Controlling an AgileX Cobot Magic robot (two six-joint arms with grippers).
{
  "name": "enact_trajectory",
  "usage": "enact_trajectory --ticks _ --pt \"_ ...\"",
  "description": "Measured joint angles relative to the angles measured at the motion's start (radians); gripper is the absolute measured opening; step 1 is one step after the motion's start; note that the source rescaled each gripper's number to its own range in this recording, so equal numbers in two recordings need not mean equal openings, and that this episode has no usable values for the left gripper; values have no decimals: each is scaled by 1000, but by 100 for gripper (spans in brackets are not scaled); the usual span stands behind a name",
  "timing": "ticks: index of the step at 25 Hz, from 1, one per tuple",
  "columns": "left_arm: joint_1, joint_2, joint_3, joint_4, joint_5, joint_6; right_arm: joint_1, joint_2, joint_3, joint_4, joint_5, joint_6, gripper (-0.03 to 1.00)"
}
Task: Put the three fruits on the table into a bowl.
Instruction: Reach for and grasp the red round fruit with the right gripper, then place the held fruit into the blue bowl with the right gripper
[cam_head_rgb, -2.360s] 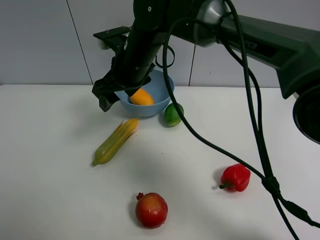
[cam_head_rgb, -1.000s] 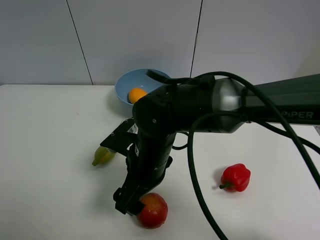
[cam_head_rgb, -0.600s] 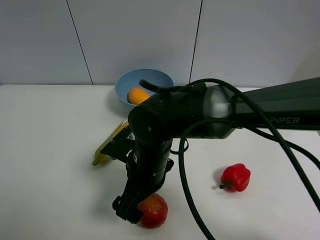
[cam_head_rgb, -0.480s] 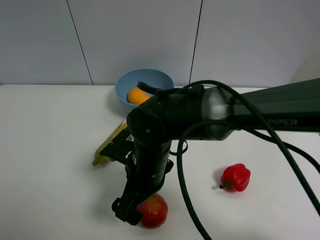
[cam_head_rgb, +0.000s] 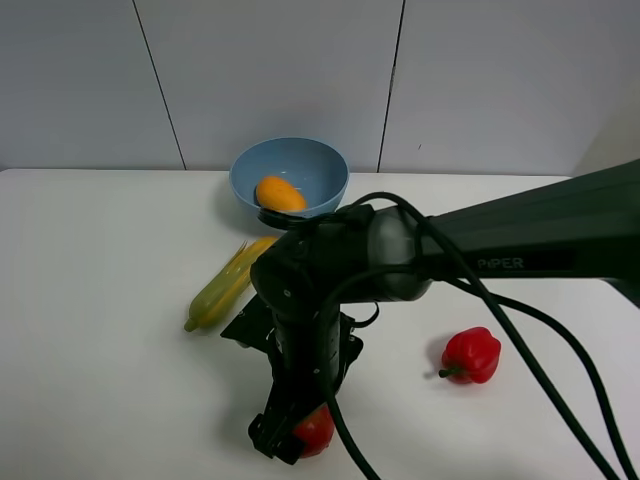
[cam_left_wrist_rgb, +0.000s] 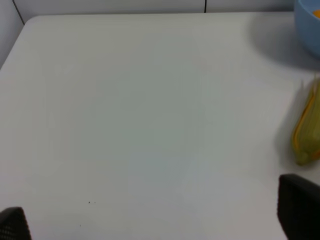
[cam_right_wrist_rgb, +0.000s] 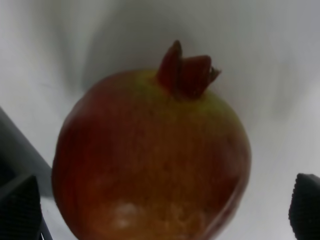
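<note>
The left gripper (cam_left_wrist_rgb: 156, 220) hangs wide open, empty. The right gripper (cam_right_wrist_rgb: 163, 205) is open around the pomegranate (cam_right_wrist_rgb: 150, 160), which lies on the table (cam_head_rgb: 100, 320) well apart from the bowl (cam_head_rgb: 325, 170). It looks hard, heavy and smooth; grip it across the widest part.

Layout on the table (cam_head_rgb: 90, 330)
Mango (cam_head_rgb: 280, 193) in the bowl (cam_head_rgb: 318, 166) at the back; corn (cam_head_rgb: 226, 287) before it, leftward; pepper (cam_head_rgb: 471, 354) to the right; pomegranate (cam_head_rgb: 317, 431) at the front.
</note>
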Motion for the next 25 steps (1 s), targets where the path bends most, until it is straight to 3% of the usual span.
enact_trajectory --ticks 8,10,11,12,14,21,25 --pt "0 0 0 0 0 0 0 46 0 9 -13 0 100" --pt "0 0 0 0 0 0 0 53 0 11 -17 10 94" --pt "0 0 0 0 0 0 0 53 0 12 -18 15 86" --pt "0 0 0 0 0 0 0 53 0 14 -18 31 71" --pt "0 0 0 0 0 0 0 53 0 22 -18 58 31" --pt "0 0 0 0 0 0 0 53 -12 28 1 102 29" --pt "0 0 0 0 0 0 -19 4 -131 37 42 102 29"
